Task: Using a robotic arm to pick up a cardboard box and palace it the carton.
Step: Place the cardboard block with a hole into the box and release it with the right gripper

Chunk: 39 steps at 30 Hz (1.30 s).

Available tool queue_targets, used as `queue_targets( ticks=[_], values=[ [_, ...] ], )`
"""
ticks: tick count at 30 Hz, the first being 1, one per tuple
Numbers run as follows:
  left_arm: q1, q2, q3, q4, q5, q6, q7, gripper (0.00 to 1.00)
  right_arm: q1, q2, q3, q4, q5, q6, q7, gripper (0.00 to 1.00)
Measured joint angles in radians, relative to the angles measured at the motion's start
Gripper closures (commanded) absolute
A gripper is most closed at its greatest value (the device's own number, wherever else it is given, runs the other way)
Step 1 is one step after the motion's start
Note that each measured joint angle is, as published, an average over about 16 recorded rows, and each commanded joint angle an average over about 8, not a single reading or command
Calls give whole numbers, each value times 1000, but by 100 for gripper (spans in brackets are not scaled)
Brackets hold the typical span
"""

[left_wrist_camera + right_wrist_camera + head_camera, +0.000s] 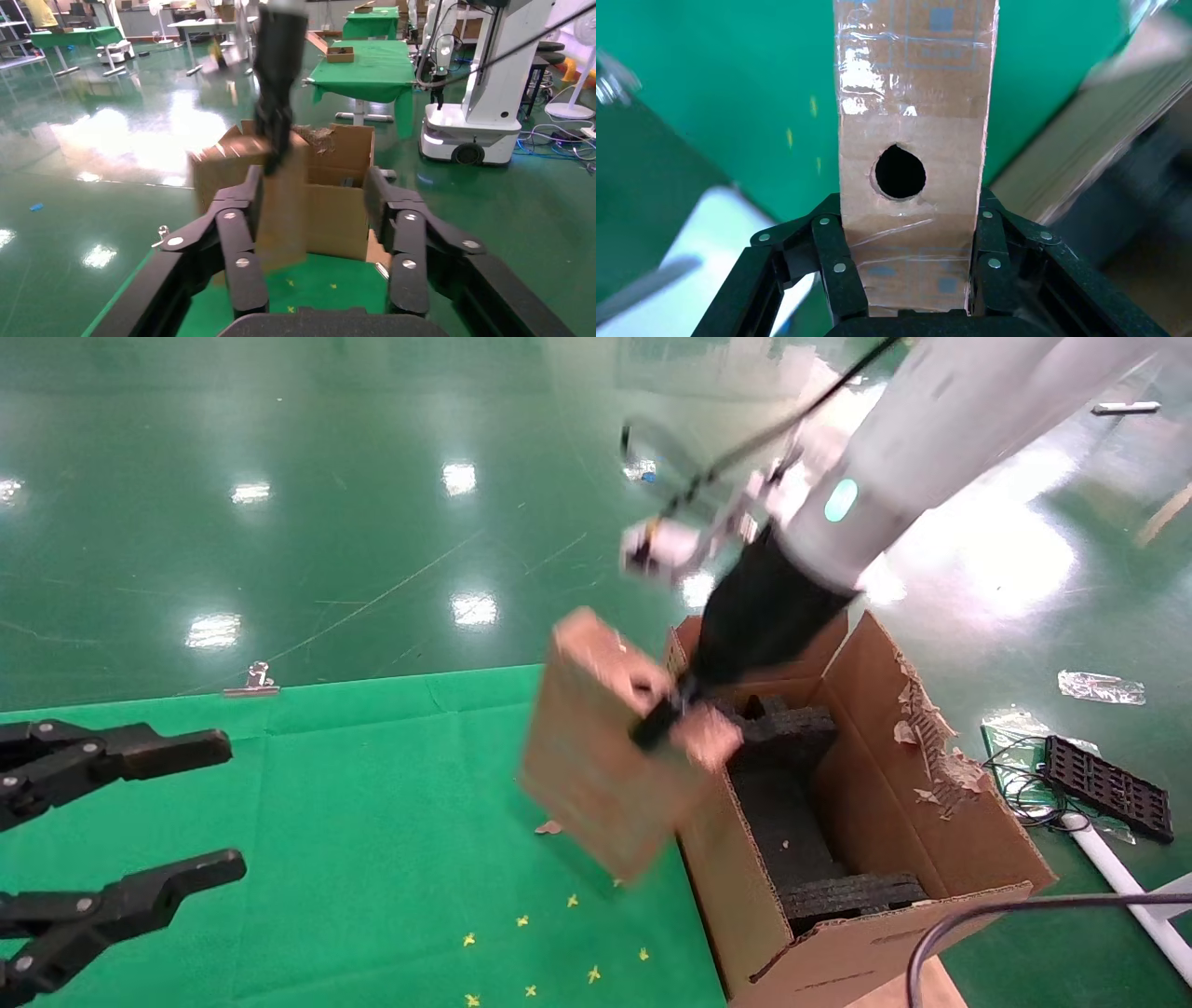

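The white robotic arm [894, 458] reaches down from the upper right, and its right gripper [666, 714] is shut on the cardboard box [596, 747]. The box hangs tilted in the air above the green cloth, just left of the carton [931, 822] and overlapping its left side. Black foam lines the open carton, and one of its flaps is torn. In the right wrist view the taped box [912, 119], with a round hole in it, sits between the fingers of the right gripper [909, 203]. My left gripper [223, 808] is parked open at the far left, and in the left wrist view that gripper [313, 186] faces the box [281, 217] and the carton [337, 217].
A metal clip [250, 680] sits at the back edge of the green cloth [372, 822]. Small yellow marks [559, 933] dot the cloth. On the floor to the right lie a black tray [1106, 786], cables and a white pipe [1127, 887]. A dark cable [1024, 904] crosses the carton's near side.
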Motion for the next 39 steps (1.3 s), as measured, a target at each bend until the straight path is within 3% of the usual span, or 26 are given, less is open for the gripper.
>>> queue_targets(
  ticks=[7,14,15,22,23,39],
  values=[
    [0,0,0,0,0,0,0,100,121,74,38,-68,-12,48,-90,100],
    [0,0,1,0,-1,0,0,100,183,130,21,-174,-69,60,-117,100],
    [0,0,1,0,-1,0,0,96,185,136,16,-189,-79,59,-116,100],
    [0,-1,1,0,-1,-1,1,8,155,172,-29,-286,-136,37,-97,100],
    [0,-1,1,0,-1,-1,1,0,145,176,-34,-298,-142,33,-92,100],
    [-1,-1,2,0,-2,-1,1,0,-85,183,-81,-479,-169,40,-20,100]
  ],
)
